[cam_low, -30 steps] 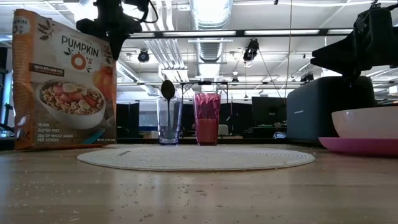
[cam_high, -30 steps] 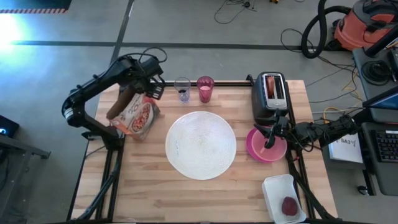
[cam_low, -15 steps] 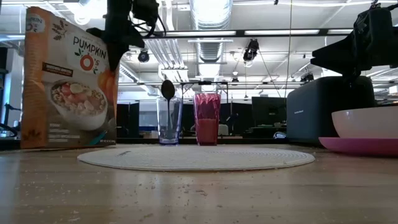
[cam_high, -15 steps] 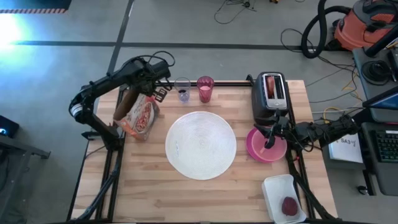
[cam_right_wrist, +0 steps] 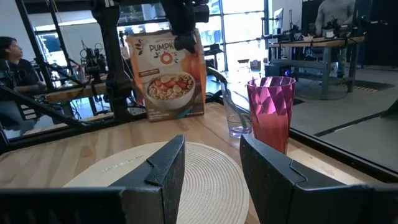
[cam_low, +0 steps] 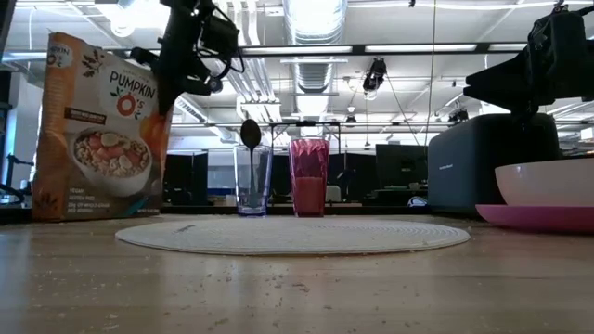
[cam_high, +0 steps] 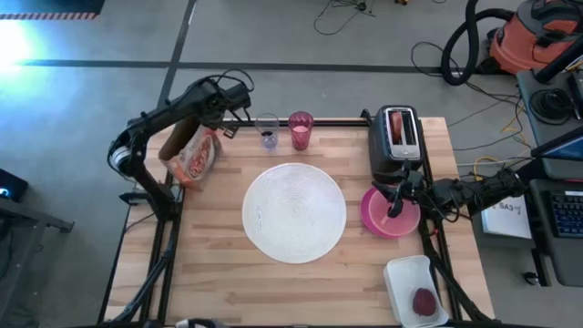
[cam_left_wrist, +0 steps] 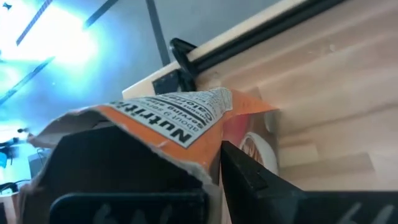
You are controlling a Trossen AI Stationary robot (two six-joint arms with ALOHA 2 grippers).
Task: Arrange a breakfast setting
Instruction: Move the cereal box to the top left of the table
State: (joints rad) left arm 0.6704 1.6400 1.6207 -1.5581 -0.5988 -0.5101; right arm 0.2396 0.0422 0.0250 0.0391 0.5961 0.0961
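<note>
One big white round disc [cam_high: 293, 211] lies in the middle of the wooden surface [cam_high: 219, 282]. There are two cups, one pink tumbler [cam_high: 301, 130] and one clear glass [cam_high: 267, 131], at the far edge. One magenta plate [cam_high: 375, 219] sits by the right edge under the right tool [cam_high: 393, 209], its fingers apart. The left tool [cam_high: 219, 117] is clamped on one cereal bag [cam_low: 97, 130] at the far left corner. A big workshop room is behind.
</note>
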